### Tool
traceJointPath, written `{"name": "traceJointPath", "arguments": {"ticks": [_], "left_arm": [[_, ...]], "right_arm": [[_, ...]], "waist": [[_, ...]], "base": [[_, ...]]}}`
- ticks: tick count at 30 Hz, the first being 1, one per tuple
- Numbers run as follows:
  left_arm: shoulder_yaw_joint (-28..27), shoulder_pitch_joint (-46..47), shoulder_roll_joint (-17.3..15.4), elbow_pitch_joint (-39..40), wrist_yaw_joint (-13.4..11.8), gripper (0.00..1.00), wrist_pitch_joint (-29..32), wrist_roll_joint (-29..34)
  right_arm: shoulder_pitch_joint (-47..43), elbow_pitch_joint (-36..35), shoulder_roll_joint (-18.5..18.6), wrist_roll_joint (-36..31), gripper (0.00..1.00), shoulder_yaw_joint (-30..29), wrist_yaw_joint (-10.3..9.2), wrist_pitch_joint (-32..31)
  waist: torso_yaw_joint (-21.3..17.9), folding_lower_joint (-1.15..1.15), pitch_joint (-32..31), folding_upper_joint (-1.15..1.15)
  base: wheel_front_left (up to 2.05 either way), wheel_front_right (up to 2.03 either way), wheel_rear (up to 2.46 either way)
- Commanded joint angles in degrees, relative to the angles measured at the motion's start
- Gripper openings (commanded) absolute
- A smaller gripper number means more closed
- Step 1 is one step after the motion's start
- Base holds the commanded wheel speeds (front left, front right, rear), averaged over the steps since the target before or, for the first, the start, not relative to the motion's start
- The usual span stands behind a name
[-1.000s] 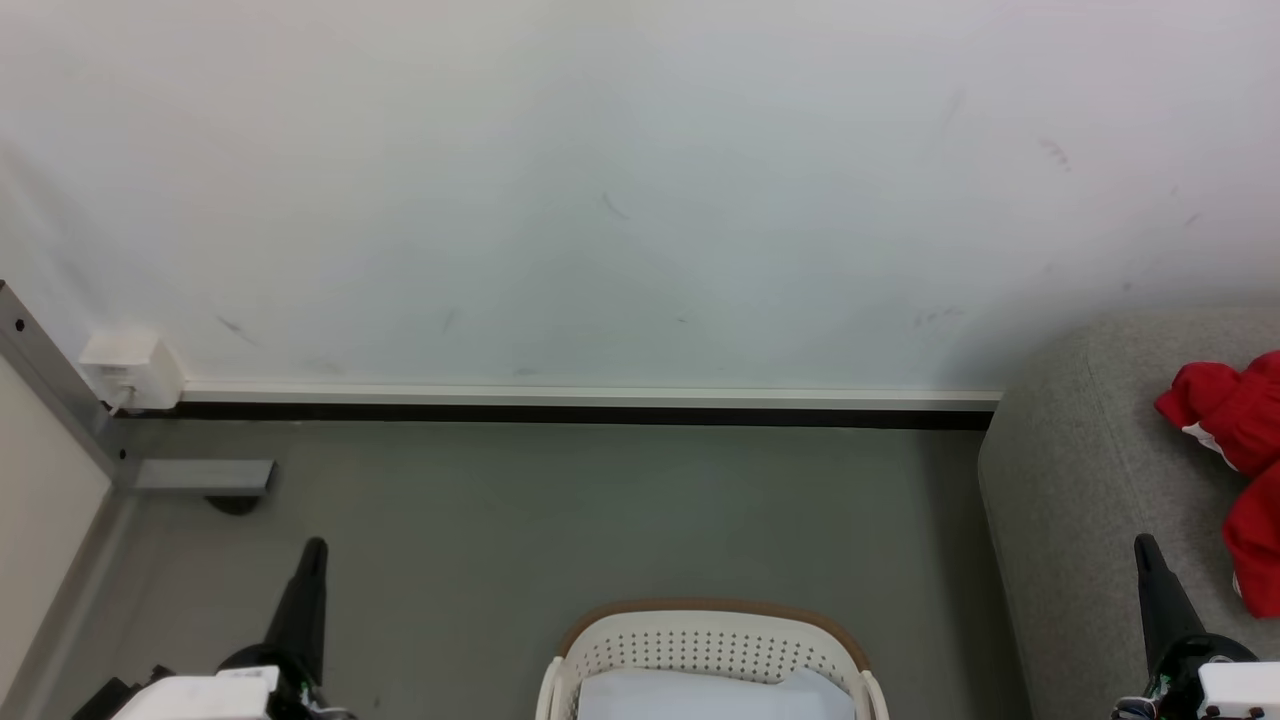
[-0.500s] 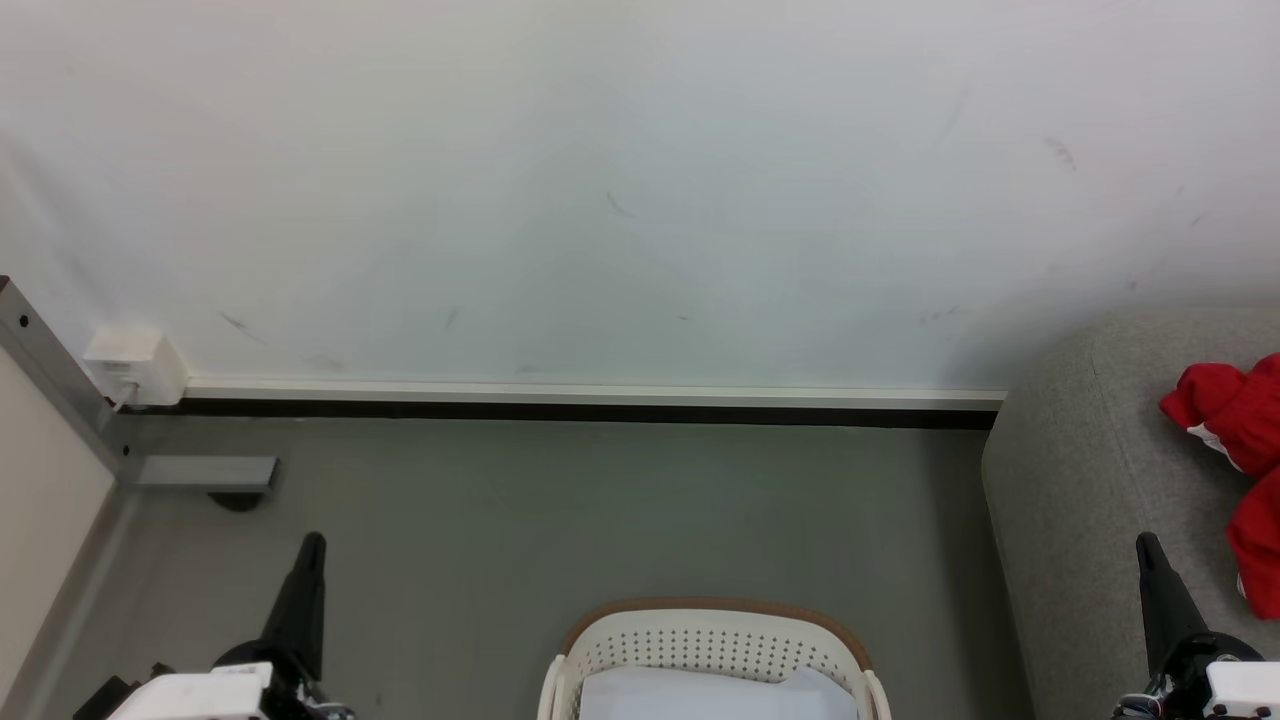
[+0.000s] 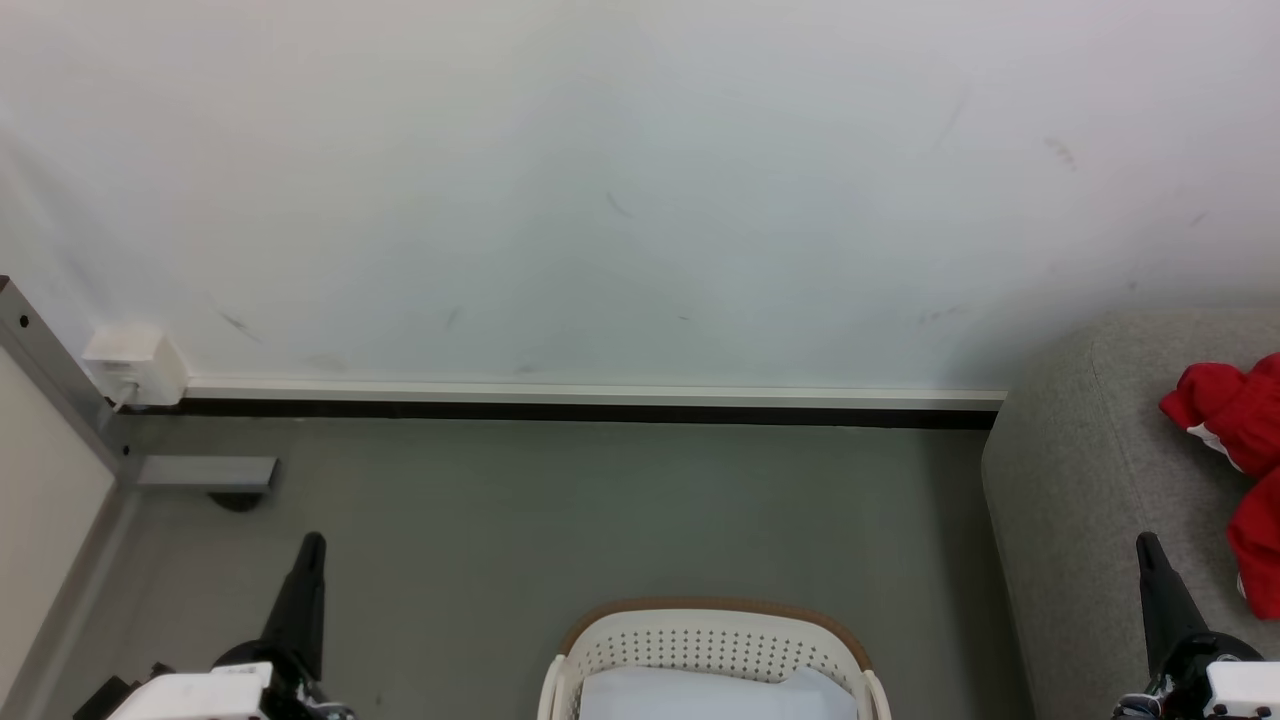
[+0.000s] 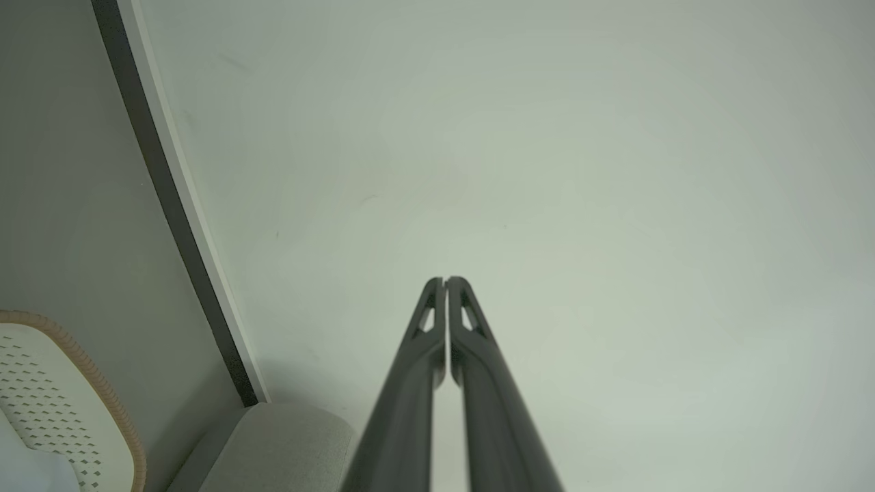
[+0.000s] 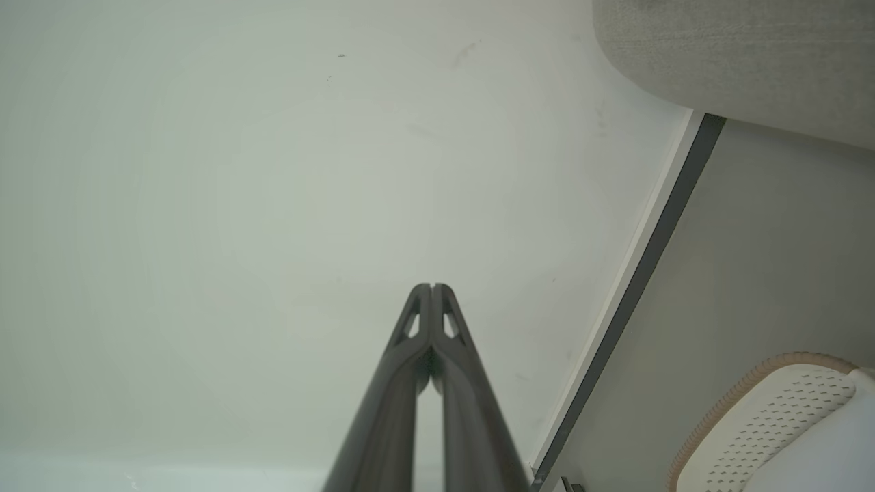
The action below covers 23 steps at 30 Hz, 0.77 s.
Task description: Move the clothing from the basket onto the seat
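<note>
Nearest to us in the head view, our left tool (image 3: pixel 313 548) rises at the lower left and our right tool (image 3: pixel 1147 545) at the lower right. Each is a pair of long dark fingers seen edge-on as one narrow spike, so from there we cannot judge the gap. The wrist views settle it. In the left wrist view the left tool (image 4: pixel 444 281) has its tips pressed together with nothing between them. In the right wrist view the right tool (image 5: pixel 432 286) is likewise closed and empty.

Between the tools, on the grey-green floor (image 3: pixel 560 510), sits the oval cream-white perforated plastic basket with a tan-brown rim (image 3: pixel 712 607). A pale bluish-white soft item (image 3: pixel 700 695) lies inside it. The left wrist view catches the basket (image 4: pixel 48 389) in its lower left corner, and the right wrist view has the basket (image 5: pixel 772 403) at its lower right.

To the right stands the large grey woven-fabric sofa seat (image 3: pixel 1080 480), beside the basket but apart from it. The head view gives us the bright red clothing with white trim (image 3: pixel 1235 420), crumpled on the seat at the picture's right edge. The wrist views show the seat's rounded corner (image 4: pixel 273 441) (image 5: pixel 738 61).

Farthest is the scuffed white wall (image 3: pixel 640 200) with a black-and-white skirting strip (image 3: pixel 600 405). A small white box (image 3: pixel 130 358) sits on the wall at the left.
</note>
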<state>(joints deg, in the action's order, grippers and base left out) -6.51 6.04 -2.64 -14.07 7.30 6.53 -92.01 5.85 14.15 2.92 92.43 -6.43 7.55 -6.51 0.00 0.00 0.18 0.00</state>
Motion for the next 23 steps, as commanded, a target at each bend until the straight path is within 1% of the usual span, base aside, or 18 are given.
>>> {"name": "traceJointPath", "arguments": {"ticks": [1,23], "left_arm": [[-0.1,0.5,-0.4,-0.1,0.4,0.0,0.2,-0.7],[-0.1,0.5,-0.4,0.0,0.4,0.0,0.2,-0.7]], "right_arm": [[0.7,-0.3,0.0,0.0,0.0,-0.3,-0.12,-0.1],[0.7,-0.3,0.0,0.0,0.0,-0.3,-0.12,-0.2]], "waist": [[0.0,0.0,0.0,0.0],[0.0,0.0,0.0,0.0]], "base": [[0.0,0.0,0.0],[0.0,0.0,0.0]]}}
